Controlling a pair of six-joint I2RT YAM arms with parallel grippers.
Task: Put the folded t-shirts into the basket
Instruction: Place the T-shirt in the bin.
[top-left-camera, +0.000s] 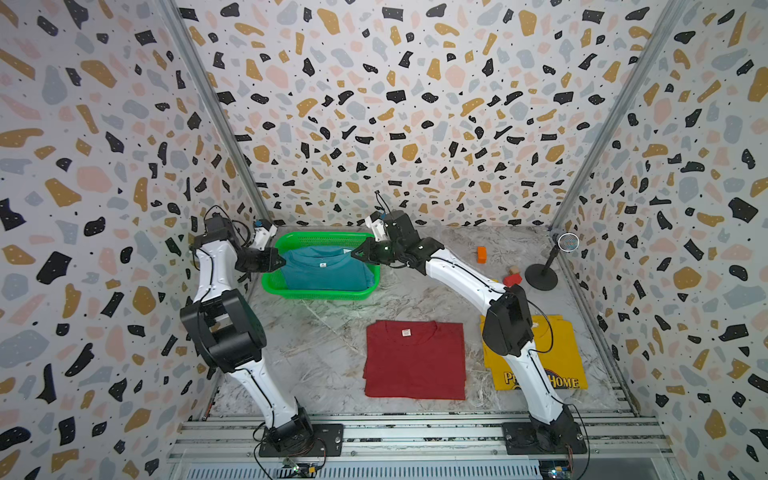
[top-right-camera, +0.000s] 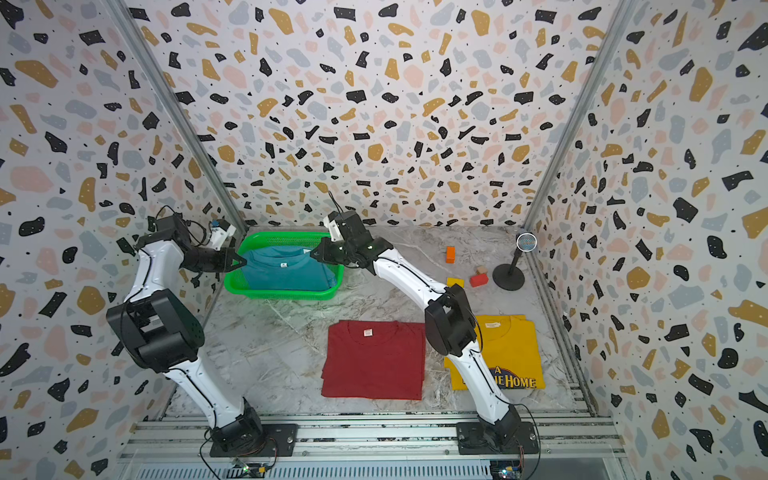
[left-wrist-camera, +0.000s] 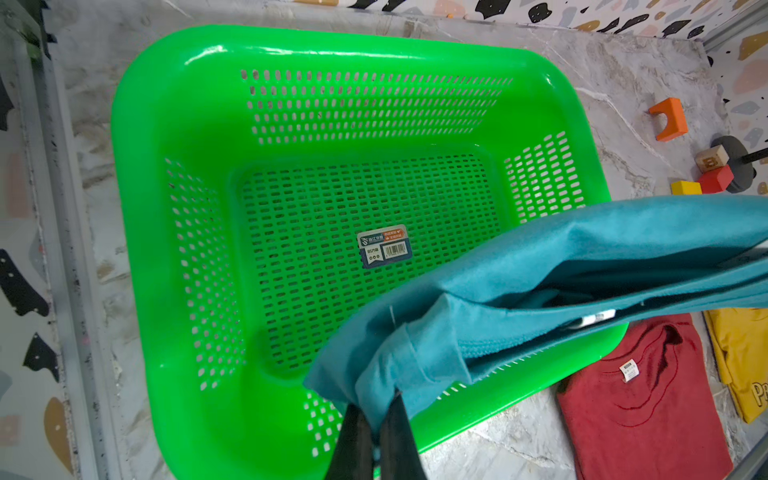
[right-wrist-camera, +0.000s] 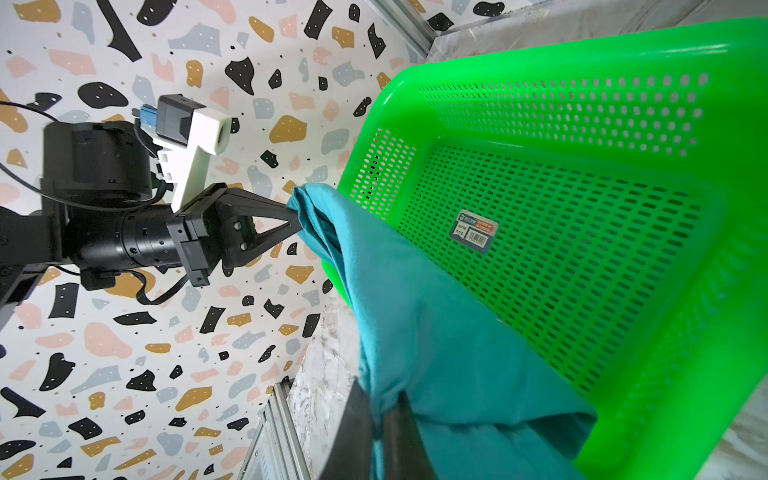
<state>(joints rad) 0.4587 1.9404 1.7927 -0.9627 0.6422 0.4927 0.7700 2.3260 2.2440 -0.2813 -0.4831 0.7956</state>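
Holding the teal shirt (top-left-camera: 324, 272) up by both ends right now. In a top view, the left gripper (top-left-camera: 284, 262) is pinched tight on the shirt's left end and the right gripper (top-left-camera: 353, 252) on its right end. So the long axis runs straight between them, lined up with the long side of the green basket (top-left-camera: 316, 296) in the worktop's far left corner. Neither arm is nearer, really. The red shirt (top-left-camera: 415, 359) and yellow shirt (top-left-camera: 561, 353) lie flat by the front edge.

Left wrist view: jaws clamped on a bunched corner, and the basket floor underneath is bare. The shirt hangs above the basket, not in it, and it stays clear of the front rim.

Right wrist view: same deal, jaws closed on cloth, with the shirt sagging between the two grippers beside the basket's mesh wall.

My guess is it needs to go straight down with both ends together.
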